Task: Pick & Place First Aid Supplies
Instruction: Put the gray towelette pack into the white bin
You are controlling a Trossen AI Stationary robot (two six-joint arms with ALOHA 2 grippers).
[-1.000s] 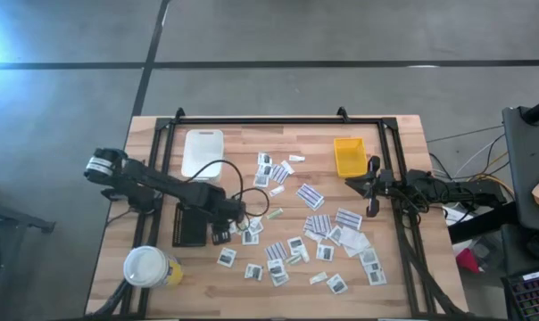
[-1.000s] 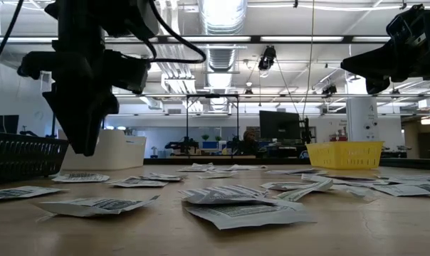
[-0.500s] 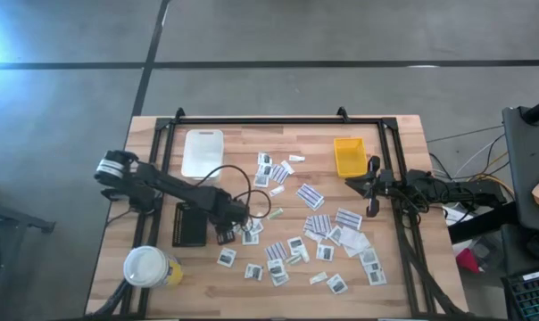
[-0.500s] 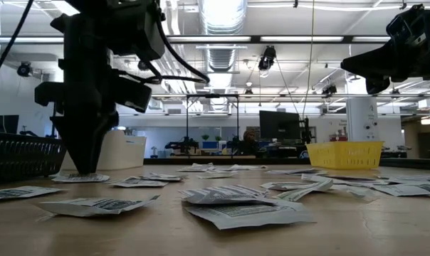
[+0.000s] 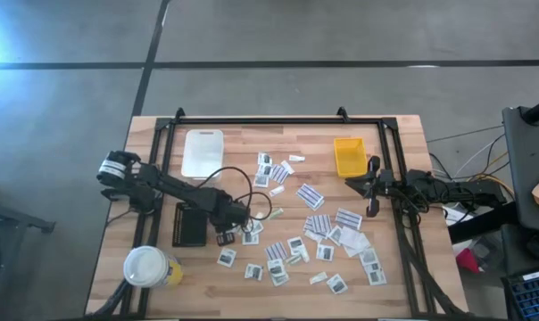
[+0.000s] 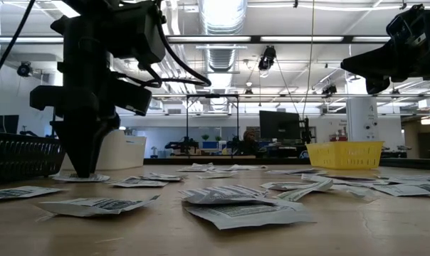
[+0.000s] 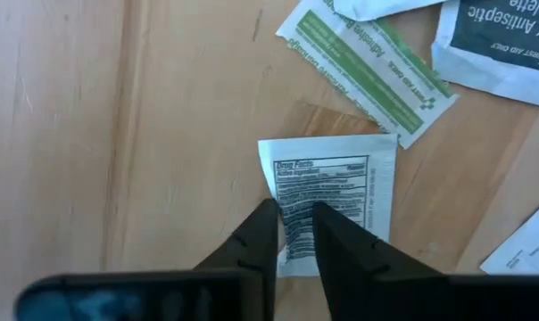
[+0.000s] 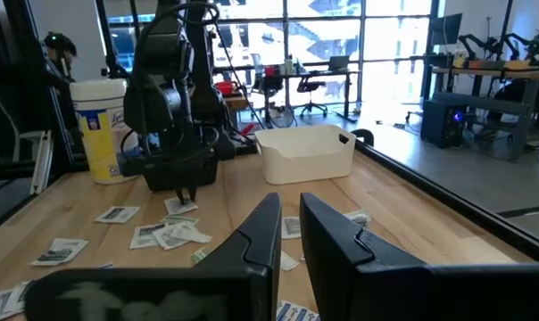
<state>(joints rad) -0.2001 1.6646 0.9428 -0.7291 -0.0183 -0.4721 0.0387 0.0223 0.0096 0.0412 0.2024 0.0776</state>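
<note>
From above, the wooden table [image 5: 403,267] has the first aid packets [image 5: 327,227] scattered over its middle and toward the right near corner, some striped strips [image 5: 310,195] among them. The left gripper [image 5: 235,217] sits low just right of the black tray [image 5: 189,224], at the left end of the scatter, on top of one small white packet [image 5: 250,228]. The white tray [image 5: 203,152] is up by the far edge, the yellow tray [image 5: 348,156] by the far right, the big white-topped yellow cup [image 5: 149,266] at the near left corner. The right gripper [image 5: 373,187] hangs near the right edge just below the yellow tray, not touching anything. In the low view the left gripper [image 6: 85,168] comes straight down with its tip right on a flat packet [image 6: 80,177] lying on the wood, and the right arm [image 6: 393,53] is way up in the air above the yellow tray [image 6: 344,153]. Left wrist view is the clear one: the two dark fingers [image 7: 252,245] are drawn close together with just a narrow gap, tips planted on the printed white packet [image 7: 332,196], which lies flat on the table, a green-striped strip [image 7: 368,67] just beside it. Whether they're actually pinching it I can't tell. Right wrist view: its own fingers [image 8: 261,236] are nearly pressed together with nothing between them, looking across the table at the left arm [image 8: 171,98] and the white tray [image 8: 307,152].
</note>
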